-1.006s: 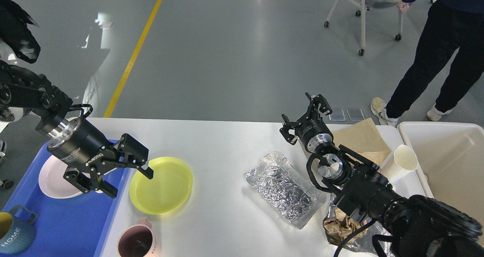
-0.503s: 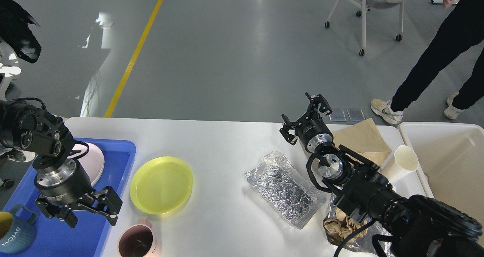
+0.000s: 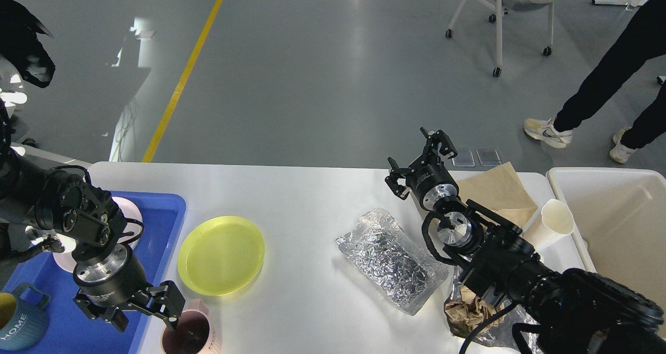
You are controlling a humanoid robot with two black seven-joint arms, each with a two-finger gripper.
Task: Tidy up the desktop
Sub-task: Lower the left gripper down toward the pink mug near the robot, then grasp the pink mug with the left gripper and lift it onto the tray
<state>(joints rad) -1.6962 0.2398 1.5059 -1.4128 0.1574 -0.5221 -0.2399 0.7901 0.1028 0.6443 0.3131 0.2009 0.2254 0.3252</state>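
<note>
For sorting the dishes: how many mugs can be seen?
2. A blue mug stands in the blue tray's near left corner; a pink mug stands on the desktop, under the left pincer.

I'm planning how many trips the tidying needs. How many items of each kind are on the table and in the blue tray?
Mugs: 2, pink mug, blue mug
Plates: 2, yellow plate, pink plate
Foil bags: 1
Paper cups: 1
Brown paper pieces: 2
Total: 8

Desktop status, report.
Left tool open over pink mug. Right tool open, empty. Desktop still holds yellow plate, foil bag, paper cup.
</note>
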